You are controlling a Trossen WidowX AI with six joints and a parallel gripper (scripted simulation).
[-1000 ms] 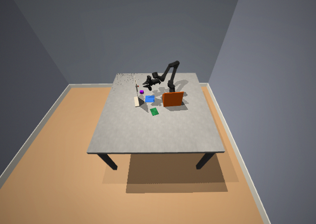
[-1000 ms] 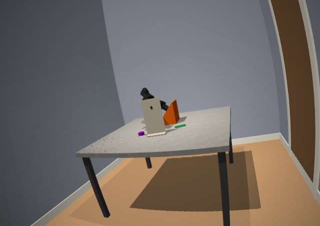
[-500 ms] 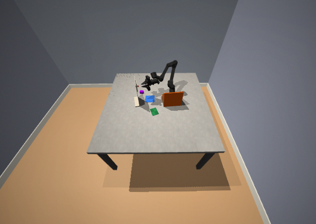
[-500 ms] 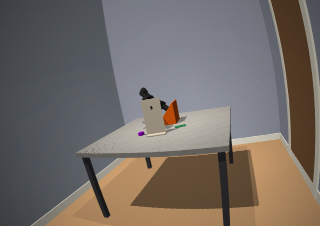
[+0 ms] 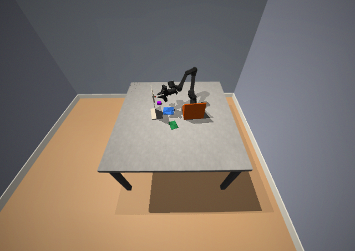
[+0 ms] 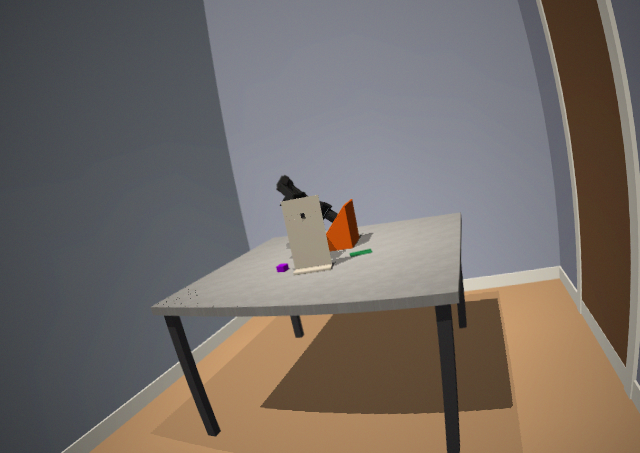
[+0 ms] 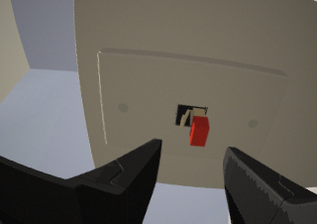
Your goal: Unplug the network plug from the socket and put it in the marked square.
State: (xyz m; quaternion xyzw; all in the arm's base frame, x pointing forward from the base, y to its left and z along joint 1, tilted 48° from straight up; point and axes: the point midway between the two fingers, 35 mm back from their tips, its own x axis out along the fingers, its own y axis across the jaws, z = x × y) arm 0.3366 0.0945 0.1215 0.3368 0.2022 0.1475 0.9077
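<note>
Black, pointed-fingered gripper (image 5: 160, 94) (image 7: 193, 152), partly open and grasping nothing, fills the wrist view's bottom corners, below the small red block-shaped plug (image 7: 199, 131) in its dark socket (image 7: 182, 115) near centre, while the exterior view shows only the beige upright panel's back (image 6: 307, 236), left of centre, hiding that plug

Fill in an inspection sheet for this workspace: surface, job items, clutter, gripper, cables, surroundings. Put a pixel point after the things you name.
Surface: grey table (image 5: 177, 148) (image 6: 392, 277), dark specks at one corner.
Job items: upright panel (image 5: 153, 99) (image 6: 307, 236) (image 7: 149, 26) standing; red plug (image 7: 199, 132) at its socket; blue square (image 5: 168, 110) flat on the table.
Clutter: purple block (image 5: 158, 102) (image 6: 282, 267), green piece (image 5: 173, 124) (image 6: 360, 253), orange wedge (image 5: 194, 111) (image 6: 343, 228).
Gripper: gripper (image 5: 160, 97) (image 7: 193, 152) partly open, nothing between its fingers, facing the panel.
Cables: nothing seen.
Surroundings: grey walls, tan floor, brown door (image 6: 591, 128).
</note>
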